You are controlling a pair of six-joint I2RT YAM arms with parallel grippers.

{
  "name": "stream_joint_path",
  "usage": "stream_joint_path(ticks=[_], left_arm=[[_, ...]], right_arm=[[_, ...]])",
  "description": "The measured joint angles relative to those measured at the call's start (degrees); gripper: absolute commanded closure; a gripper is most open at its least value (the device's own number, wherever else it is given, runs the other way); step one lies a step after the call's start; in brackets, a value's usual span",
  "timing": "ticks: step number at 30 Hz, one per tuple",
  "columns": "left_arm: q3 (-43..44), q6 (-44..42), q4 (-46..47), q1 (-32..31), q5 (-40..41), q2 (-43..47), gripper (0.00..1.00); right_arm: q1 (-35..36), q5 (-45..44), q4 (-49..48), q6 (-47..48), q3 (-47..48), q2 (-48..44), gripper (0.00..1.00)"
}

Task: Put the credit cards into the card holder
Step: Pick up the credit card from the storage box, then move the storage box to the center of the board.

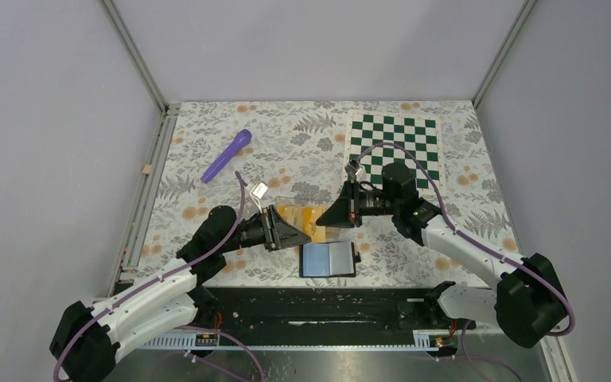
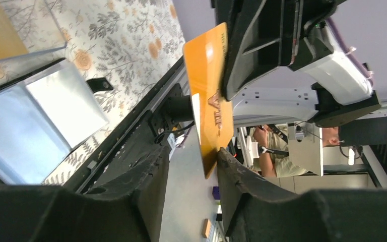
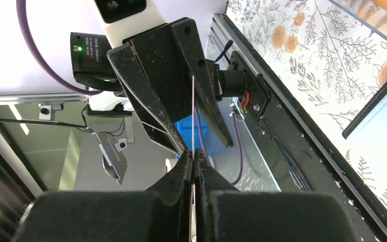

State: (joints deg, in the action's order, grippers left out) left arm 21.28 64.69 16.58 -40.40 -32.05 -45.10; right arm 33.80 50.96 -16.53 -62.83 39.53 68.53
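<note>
An orange credit card (image 2: 209,96) hangs in the air between the two grippers, above the table's near side. My right gripper (image 3: 193,154) is shut on it; in the right wrist view the card (image 3: 193,111) shows edge-on as a thin line running out from the pinched fingertips. My left gripper (image 2: 194,154) faces it with its jaws apart, and the card's lower end rests against one finger (image 2: 232,171). The card holder (image 1: 328,259) lies open and flat just below the grippers, grey-blue pockets up (image 2: 40,116). More orange cards (image 1: 306,215) lie in a clear box behind the grippers.
The clear plastic box (image 2: 25,53) sits beside the open holder. A purple tool (image 1: 227,155) lies at the back left and a green checkerboard mat (image 1: 394,143) at the back right. The black rail (image 1: 326,306) with the arm bases runs along the near edge.
</note>
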Motion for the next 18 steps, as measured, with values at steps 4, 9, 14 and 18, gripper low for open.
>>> stream_joint_path(ticks=[4, 9, 14, 18], left_arm=[[0.1, -1.5, -4.2, 0.0, 1.4, 0.0, 0.52], [1.6, -4.7, -10.5, 0.0, 4.0, -2.7, 0.56], [9.0, -11.6, -22.0, -0.2, 8.4, -13.0, 0.6], [16.5, -17.9, -30.4, -1.3, 14.8, -21.4, 0.6]], right_arm=[[-0.1, -1.1, 3.7, 2.1, 0.0, -0.9, 1.0], [-3.6, -5.2, 15.3, 7.2, -0.2, -4.3, 1.0], [-13.1, -7.4, 23.7, 11.1, -2.8, -8.6, 1.0], [-15.9, -8.0, 29.0, 14.2, -3.2, -9.4, 1.0]])
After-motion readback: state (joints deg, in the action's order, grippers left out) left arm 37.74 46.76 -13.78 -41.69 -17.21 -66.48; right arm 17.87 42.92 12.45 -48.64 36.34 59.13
